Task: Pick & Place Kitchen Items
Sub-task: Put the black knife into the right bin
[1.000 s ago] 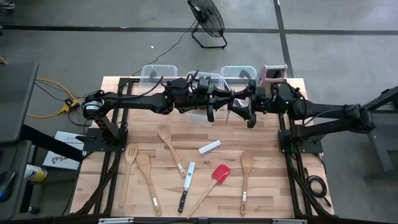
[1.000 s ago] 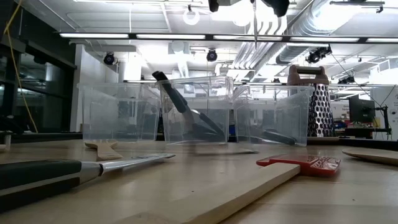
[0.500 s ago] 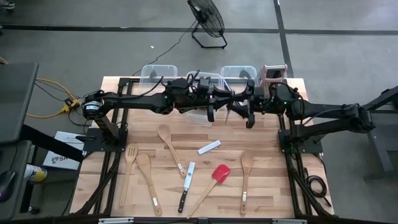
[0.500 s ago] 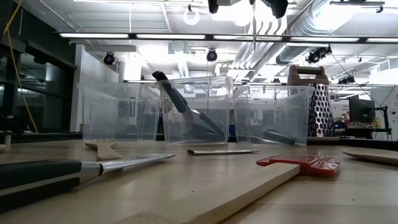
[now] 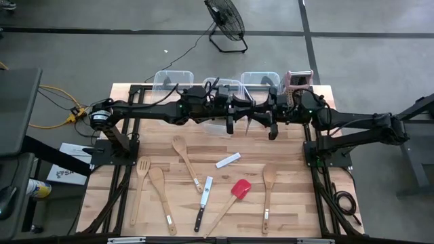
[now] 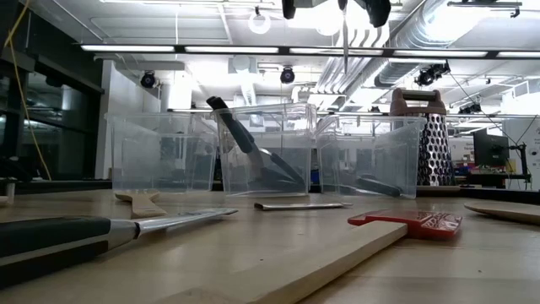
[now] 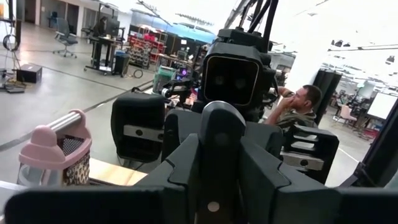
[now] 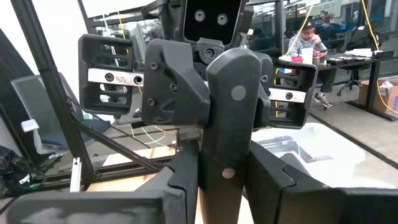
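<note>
We're partway: black utensils already in middle bin and right bin; ~7 left on table, incl. red spatula and knife, all near side.

Left gripper and right gripper sit close together over far side; each looks clamped on a black handle, which item we can't tell.

Near half open for reaching.

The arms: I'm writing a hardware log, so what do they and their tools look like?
Both arms are dark, slim and jointed, with black cables bunched over the middle. The left tool and right tool are blocky black two-finger units. The wrist views show flat finger plates, round screw heads and pale labels on the side housings.
</note>
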Robot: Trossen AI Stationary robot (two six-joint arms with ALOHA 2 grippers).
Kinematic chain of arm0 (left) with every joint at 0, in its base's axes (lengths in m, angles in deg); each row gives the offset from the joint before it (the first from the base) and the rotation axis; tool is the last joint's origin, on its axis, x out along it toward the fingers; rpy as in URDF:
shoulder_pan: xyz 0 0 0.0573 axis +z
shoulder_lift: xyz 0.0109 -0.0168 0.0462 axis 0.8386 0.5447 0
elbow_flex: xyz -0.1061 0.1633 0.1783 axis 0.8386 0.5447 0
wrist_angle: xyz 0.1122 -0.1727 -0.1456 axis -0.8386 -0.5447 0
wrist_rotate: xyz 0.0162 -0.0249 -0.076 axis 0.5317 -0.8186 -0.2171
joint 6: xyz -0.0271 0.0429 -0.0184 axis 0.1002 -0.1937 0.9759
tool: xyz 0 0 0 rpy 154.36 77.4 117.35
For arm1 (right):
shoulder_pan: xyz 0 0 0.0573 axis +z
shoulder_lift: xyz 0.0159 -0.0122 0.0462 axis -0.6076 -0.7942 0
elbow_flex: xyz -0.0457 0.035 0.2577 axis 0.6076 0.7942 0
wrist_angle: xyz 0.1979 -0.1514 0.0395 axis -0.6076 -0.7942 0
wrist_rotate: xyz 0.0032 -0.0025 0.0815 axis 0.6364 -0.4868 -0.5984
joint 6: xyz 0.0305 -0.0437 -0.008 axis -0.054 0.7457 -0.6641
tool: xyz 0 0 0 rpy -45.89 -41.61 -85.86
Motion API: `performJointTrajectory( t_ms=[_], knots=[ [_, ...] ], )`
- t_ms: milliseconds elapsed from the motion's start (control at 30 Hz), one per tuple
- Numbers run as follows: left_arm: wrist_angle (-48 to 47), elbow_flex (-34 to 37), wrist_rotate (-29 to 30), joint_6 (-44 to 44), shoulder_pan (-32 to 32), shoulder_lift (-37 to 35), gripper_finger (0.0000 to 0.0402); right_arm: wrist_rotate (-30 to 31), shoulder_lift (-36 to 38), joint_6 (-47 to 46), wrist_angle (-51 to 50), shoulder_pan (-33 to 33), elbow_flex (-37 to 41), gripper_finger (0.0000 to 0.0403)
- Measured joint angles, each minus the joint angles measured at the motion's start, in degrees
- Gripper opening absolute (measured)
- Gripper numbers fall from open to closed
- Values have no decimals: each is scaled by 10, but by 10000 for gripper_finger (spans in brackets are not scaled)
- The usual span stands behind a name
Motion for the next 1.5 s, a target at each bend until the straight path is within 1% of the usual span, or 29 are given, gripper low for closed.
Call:
performJointTrajectory(
  t_ms=[67,133,233,300,367,467,567,667,867,933,1000,1067,1167,1233,1300,1367,1433,1500],
  knots=[
    [-4,0,1,10,0,0,118,0,2,9,-8,0,0,87],
    [-7,0,4,16,0,0,162,-2,2,10,-14,-5,0,87],
    [-6,0,22,23,0,0,214,-4,8,10,-30,-16,0,87],
    [-6,0,37,23,0,0,235,-2,13,4,-38,-23,0,87],
    [-6,0,46,23,1,0,246,-2,20,-4,-47,-32,0,87],
    [-7,0,68,21,1,0,250,3,32,-9,-71,-46,0,87],
    [-9,0,91,21,1,0,251,32,40,-15,-109,-60,-6,87],
    [-30,0,117,18,1,-6,251,55,39,-1,-158,-77,-31,87],
    [-111,1,167,2,3,-20,252,102,20,33,-219,-118,-88,87],
    [-159,1,176,-11,9,-33,252,120,7,40,-232,-136,-107,87],
    [-182,-1,185,-20,17,-39,252,134,-11,41,-247,-157,-123,87],
    [-235,1,189,-26,30,-52,252,139,-37,41,-263,-180,-136,87],
    [-269,0,188,-41,48,-59,252,138,-80,40,-264,-212,-156,87],
    [-308,1,180,-53,63,-69,252,136,-110,33,-280,-233,-174,87],
    [-325,-1,178,-64,72,-73,252,136,-144,21,-304,-252,-196,87],
    [-371,1,174,-68,86,-84,252,132,-176,10,-330,-268,-218,87],
    [-386,0,172,-74,91,-86,252,124,-204,3,-353,-281,-236,87],
    [-425,0,169,-87,98,-95,252,113,-227,-9,-377,-292,-246,87]
  ],
)
